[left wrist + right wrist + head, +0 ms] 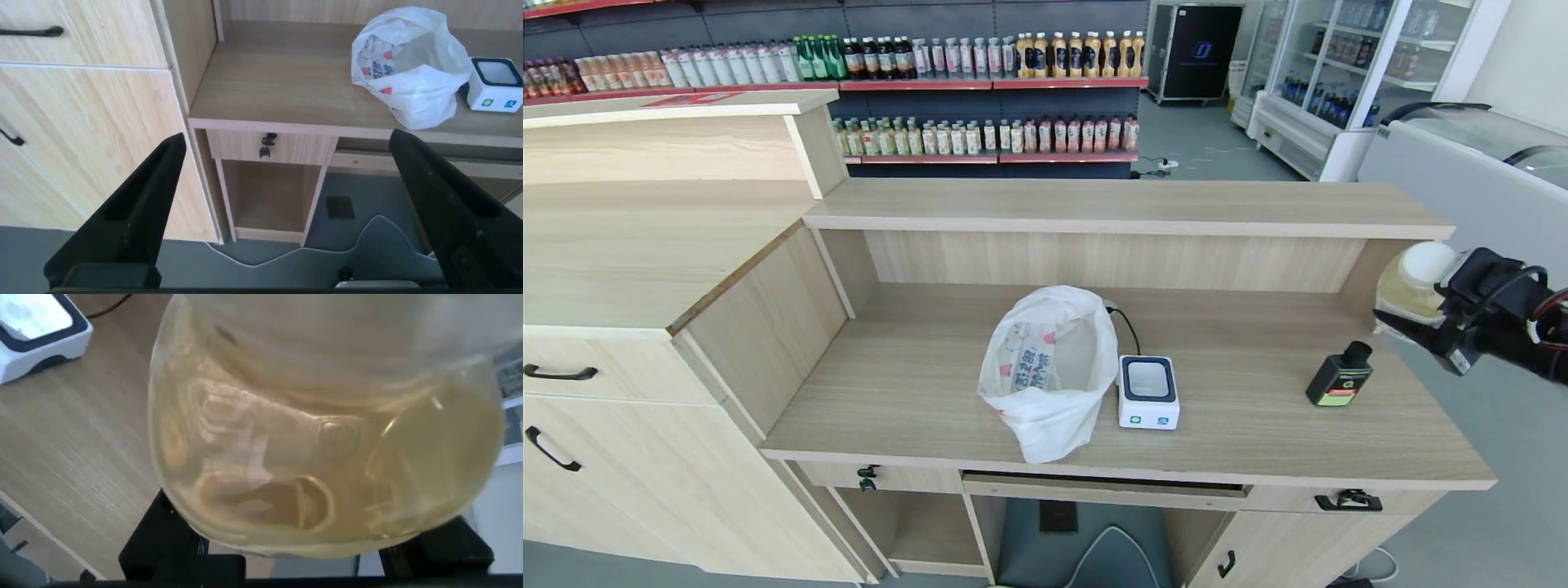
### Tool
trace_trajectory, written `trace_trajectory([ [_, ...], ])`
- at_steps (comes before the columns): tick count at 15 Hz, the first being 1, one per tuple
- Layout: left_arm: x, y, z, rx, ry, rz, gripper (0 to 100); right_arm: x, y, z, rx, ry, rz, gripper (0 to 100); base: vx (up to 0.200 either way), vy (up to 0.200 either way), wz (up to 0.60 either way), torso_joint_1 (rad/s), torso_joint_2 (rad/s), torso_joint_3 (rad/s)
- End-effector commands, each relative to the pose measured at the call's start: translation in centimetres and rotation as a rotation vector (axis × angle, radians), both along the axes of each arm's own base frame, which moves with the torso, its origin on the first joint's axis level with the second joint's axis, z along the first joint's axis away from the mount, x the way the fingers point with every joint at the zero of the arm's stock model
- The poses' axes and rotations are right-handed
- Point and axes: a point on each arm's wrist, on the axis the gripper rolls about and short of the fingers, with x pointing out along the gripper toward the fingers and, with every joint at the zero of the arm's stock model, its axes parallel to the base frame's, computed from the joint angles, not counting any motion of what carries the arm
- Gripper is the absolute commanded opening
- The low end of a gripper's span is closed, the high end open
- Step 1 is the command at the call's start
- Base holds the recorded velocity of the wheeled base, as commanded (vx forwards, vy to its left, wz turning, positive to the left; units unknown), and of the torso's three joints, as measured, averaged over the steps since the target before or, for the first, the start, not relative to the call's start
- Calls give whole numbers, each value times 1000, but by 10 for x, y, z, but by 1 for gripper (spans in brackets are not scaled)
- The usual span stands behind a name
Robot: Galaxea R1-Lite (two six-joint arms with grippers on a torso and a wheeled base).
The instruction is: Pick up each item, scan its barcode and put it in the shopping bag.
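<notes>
My right gripper [1419, 317] hangs above the counter's right end, shut on a clear bottle of yellowish liquid [1401, 294] with a white cap [1426, 263]. Up close in the right wrist view, that bottle [327, 441] sits between the black fingers [163, 547]. A small dark bottle [1339, 377] with a black cap stands on the counter [1241, 408], just left of and below the gripper. The white shopping bag [1049, 371] [409, 61] stands open mid-counter, with the white scanner [1148, 390] [495, 83] [37, 331] right beside it. My left gripper [288, 140] is open and holds nothing, low in front of the desk's left side.
A raised ledge [1127, 208] runs behind the counter, and a taller cabinet with drawers [621, 343] stands to the left. The scanner's cable [1129, 327] trails behind the bag. Drink shelves [980, 90] and coolers [1339, 73] fill the background.
</notes>
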Motion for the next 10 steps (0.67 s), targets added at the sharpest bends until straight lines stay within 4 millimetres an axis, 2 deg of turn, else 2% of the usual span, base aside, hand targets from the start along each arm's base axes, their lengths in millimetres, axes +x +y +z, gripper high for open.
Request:
trace_trajectory([
  [1,0,0,0,0,0,1,100,9,7,-10,-18,3,35,0,0,0,600,-2,-2,-7],
  [4,0,0,0,0,0,1,100,28,7,-30,-116,-26,75,0,0,0,600,4,4,-1],
  [6,0,0,0,0,0,1,100,41,6,-51,-151,-10,142,0,0,0,0,0,0,0],
  [8,0,0,0,0,0,1,100,51,5,-58,-235,-53,195,0,0,0,0,0,0,0],
  [10,0,0,0,0,0,1,100,59,5,-66,-246,-58,256,0,0,0,0,0,0,0],
])
